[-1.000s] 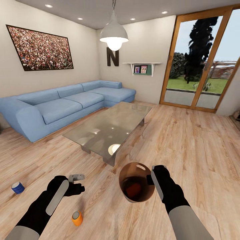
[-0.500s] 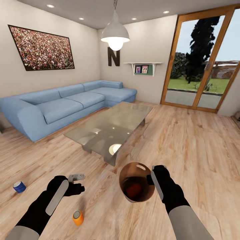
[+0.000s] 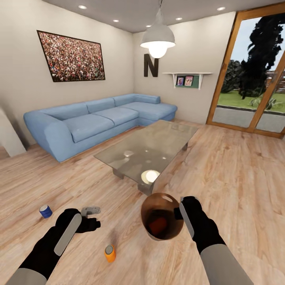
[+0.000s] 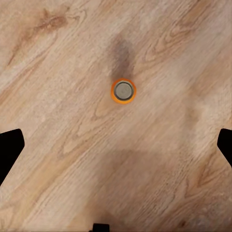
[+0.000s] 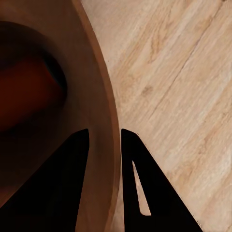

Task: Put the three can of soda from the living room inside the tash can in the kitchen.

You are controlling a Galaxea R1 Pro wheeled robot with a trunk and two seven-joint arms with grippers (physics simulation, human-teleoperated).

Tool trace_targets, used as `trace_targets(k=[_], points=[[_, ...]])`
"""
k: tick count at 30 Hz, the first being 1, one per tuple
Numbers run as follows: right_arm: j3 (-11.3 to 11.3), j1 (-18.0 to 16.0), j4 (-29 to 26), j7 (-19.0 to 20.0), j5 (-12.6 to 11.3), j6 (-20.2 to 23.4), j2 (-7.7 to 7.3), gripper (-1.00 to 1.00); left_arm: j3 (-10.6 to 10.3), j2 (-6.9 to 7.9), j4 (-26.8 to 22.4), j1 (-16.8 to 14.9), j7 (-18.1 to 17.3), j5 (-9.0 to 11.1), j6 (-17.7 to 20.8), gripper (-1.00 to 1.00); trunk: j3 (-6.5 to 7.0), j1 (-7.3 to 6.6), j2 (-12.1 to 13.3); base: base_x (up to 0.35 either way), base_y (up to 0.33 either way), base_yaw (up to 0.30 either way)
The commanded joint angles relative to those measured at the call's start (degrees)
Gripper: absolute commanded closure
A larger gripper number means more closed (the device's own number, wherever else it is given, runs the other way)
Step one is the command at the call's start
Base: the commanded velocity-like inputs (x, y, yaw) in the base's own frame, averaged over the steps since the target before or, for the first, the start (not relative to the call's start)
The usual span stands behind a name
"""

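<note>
1. We carry the bin (image 3: pixel 161 217) by its rim: our right claw (image 5: pixel 104 145) is clamped on the wall, one finger inside and one outside. A red can (image 3: pixel 158 225) already lies in the bottom, below the inner finger.

2. Our left claw (image 3: pixel 90 215) hangs spread wide and empty. In the left wrist view its dark fingertips (image 4: pixel 9 150) sit at opposite edges, with an orange can (image 4: pixel 123 91) standing upright on the floor (image 4: pixel 58 58) beneath and slightly ahead of them. The blue can (image 3: pixel 45 211) stands well off to the outer side of that claw, also on the floor.

3. What could go wrong — as we judge it:
   - The standing can is slightly ahead of the fingers. A descent from here might catch its edge and tip it, and a round can would roll away across smooth boards.
   - The bin hangs from one pinch on a thin wall (no support underneath), so a sharp swing of the arm might let it pivot or slip, spilling the can inside.

4. Materials and shapes: the cans are small smooth cylinders with dull silvery tops. The bin is round and tapered, wood-toned brown inside, with an oval slot near the rim. The floor is pale, grained wood — hard and likely slippery.
</note>
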Motion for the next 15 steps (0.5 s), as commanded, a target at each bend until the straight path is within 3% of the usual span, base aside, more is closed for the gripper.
trace_targets(k=[1, 5, 15], points=[[0.0, 0.0, 0.0, 0.0, -0.1, 0.0, 0.00, 1.00, 0.0, 0.00, 0.0, 0.0, 0.0, 0.0, 0.0, -1.00, -0.04, 0.00, 0.0, 0.129, 0.268, 0.153], [-0.1, 0.0, 0.0, 0.0, -0.2, 0.0, -0.02, 1.00, -0.1, 0.07, 0.0, 0.0, 0.0, 0.0, 0.0, -1.00, -0.12, 0.00, 0.0, 0.159, 0.277, -0.040], [-0.2, 0.0, 0.0, 0.1, -0.4, 0.0, 0.04, 1.00, -0.2, 0.21, 0.0, 0.0, 0.0, -0.1, 0.0, -1.00, -0.15, 0.00, 0.0, 0.107, 0.309, -0.244]])
